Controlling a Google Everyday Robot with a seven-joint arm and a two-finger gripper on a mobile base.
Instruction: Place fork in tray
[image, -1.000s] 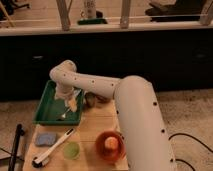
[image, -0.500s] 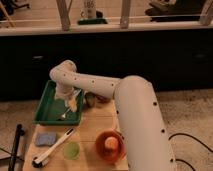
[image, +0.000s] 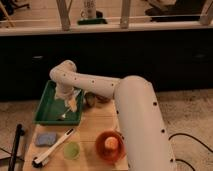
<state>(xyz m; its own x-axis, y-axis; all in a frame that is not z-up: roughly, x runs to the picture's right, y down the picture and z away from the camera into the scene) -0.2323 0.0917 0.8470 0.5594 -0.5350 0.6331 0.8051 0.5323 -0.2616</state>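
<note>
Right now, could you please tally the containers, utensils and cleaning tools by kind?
Containers: 3, tray, bowl, cup
Utensils: 1, fork, over the tray, just below the gripper
Cleaning tools: 2, brush, sponge
Total: 6

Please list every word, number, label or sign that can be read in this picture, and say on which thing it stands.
White object on the far ledge: dark marks, too blurred to read.
Tray, fork, and gripper above the tray's right side: no text visible.
Nothing else bears readable text.
</note>
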